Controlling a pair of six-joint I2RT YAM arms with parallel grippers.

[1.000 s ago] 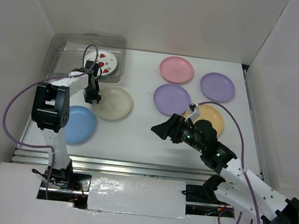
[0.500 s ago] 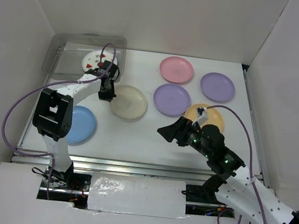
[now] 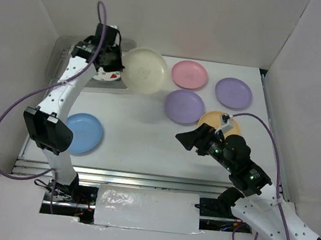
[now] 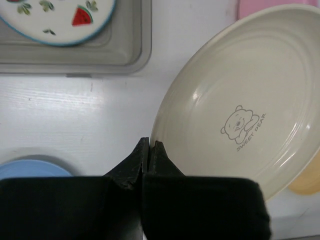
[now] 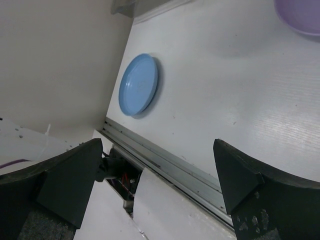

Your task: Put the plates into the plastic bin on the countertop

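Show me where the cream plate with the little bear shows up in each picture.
Top external: cream plate, upper left of centre, just right of the plastic bin.
Left wrist: fills the right side, rim pinched in the left pincer.
Right wrist: not in it.
Shared landmark: the light blue plate, in all three.

The left arm stretches from its base at 7 o'clock up toward 11 o'clock, its claw (image 4: 150,146) pinched tight on the rim of a cream round shallow plate (image 4: 240,100). The right arm reaches in from 5 o'clock, its claw (image 3: 186,141) pointing toward 9 o'clock, jaws spread wide.
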